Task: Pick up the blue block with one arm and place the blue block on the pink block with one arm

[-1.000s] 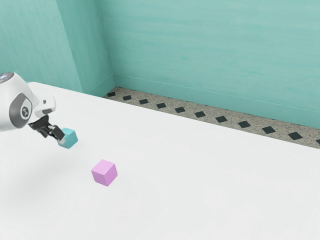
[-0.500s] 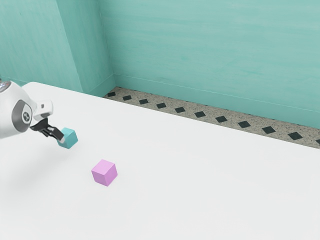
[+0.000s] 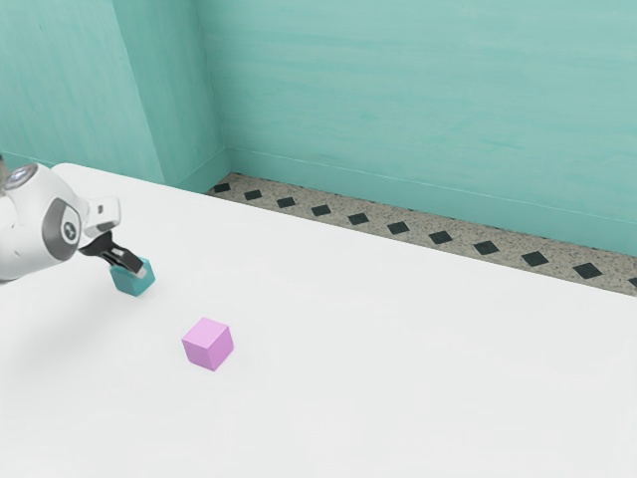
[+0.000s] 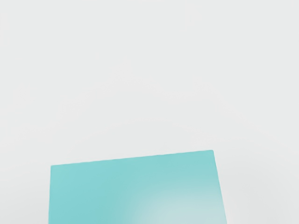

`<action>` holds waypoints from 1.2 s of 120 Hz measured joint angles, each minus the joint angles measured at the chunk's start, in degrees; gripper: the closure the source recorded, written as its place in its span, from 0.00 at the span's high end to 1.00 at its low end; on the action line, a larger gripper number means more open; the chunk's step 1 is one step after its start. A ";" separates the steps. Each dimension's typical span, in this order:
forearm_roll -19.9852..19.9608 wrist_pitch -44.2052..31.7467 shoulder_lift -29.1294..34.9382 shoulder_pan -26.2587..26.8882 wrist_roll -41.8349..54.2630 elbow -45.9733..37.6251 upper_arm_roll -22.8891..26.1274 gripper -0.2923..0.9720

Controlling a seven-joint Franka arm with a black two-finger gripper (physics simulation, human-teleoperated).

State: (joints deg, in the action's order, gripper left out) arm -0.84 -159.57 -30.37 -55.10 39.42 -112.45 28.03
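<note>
The blue block (image 3: 134, 280) rests on the white table (image 3: 398, 339) at the exterior view's left. My gripper (image 3: 129, 267) comes down on it from the upper left, its dark fingers (image 3: 120, 258) reaching over the block's top, open, not closed on it. In the wrist view the blue block (image 4: 135, 191) sits large just under my hand. The pink block (image 3: 207, 344) lies on the table a short way to the right of and nearer than the blue block, apart from it.
A teal wall (image 3: 418, 90) runs behind the table, with a speckled floor strip (image 3: 418, 231) of dark diamonds between them. The table's far edge passes well behind the blue block.
My hand has swung toward the exterior view's right, so the fingers now sit over the blue block's top. Both blocks have stayed where they were.
</note>
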 joint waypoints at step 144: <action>0.50 1.45 7.50 6.47 -0.44 -2.29 -4.49 0.43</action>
State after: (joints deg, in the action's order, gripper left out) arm -0.34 -158.12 -22.87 -48.63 38.98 -114.73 23.54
